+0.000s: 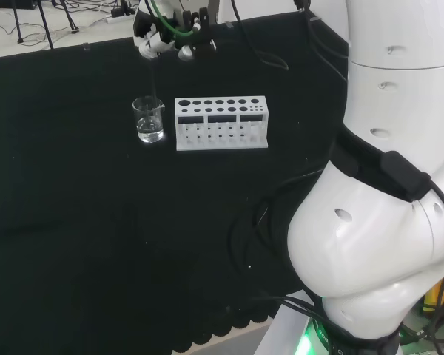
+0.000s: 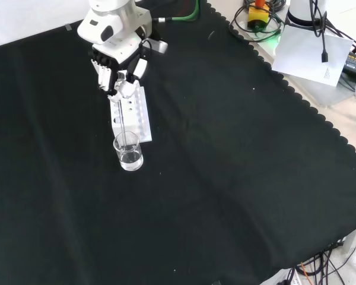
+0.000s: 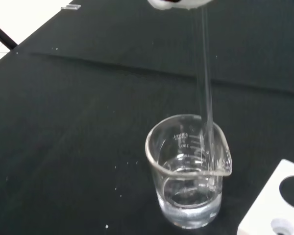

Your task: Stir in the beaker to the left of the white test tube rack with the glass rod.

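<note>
Holding the glass rod (image 3: 205, 73) by its upper end, the hand (image 2: 120, 76) hangs above the beaker (image 1: 149, 120) with its fingers curled round the rod. The rod runs nearly upright from the hand down into the beaker; in the wrist view its lower end sits in the clear liquid, close to the beaker's wall on the side toward the rack.

Position of parts:
- Beaker — stands upright on the black cloth of the tabletop (image 1: 96, 222), just beside the white test tube rack (image 1: 221, 123) and to its left in the head view. In the front view it stands just below the rack's near end.
- Liquid — fills the lower part of the beaker.
- Rack — rests flat on the cloth, with rows of round holes in its top face. One corner of it appears in the wrist view, near the beaker.
- Hand — in the front view it is above the rack's far end.
</note>
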Controlling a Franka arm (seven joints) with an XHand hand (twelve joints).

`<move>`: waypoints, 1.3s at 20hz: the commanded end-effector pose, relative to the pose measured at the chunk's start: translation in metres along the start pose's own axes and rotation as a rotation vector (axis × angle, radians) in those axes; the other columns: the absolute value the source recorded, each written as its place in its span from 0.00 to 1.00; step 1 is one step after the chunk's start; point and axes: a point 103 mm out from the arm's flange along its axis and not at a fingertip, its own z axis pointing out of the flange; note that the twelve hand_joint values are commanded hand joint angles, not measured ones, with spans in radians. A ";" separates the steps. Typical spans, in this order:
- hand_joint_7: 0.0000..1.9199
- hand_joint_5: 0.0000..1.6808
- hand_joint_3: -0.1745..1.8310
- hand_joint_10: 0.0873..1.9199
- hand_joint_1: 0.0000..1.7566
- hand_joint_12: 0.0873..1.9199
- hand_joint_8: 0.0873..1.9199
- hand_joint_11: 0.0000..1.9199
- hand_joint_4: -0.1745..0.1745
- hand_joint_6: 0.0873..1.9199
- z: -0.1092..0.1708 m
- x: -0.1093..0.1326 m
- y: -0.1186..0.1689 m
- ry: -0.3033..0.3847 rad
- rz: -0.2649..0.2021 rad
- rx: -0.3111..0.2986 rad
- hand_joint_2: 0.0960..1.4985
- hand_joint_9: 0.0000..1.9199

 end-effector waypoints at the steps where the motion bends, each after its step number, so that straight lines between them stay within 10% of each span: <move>1: 0.51 0.56 0.09 0.49 0.72 0.41 0.68 0.82 0.00 0.36 0.006 0.021 -0.009 -0.008 -0.008 0.018 0.74 0.82; 15: 0.51 0.56 0.09 0.49 0.72 0.41 0.68 0.82 0.00 0.36 0.003 0.027 0.031 -0.022 -0.035 0.006 0.74 0.82; 26: 0.51 0.56 0.09 0.49 0.72 0.41 0.68 0.82 0.00 0.36 -0.003 0.010 -0.005 -0.041 0.010 0.015 0.74 0.82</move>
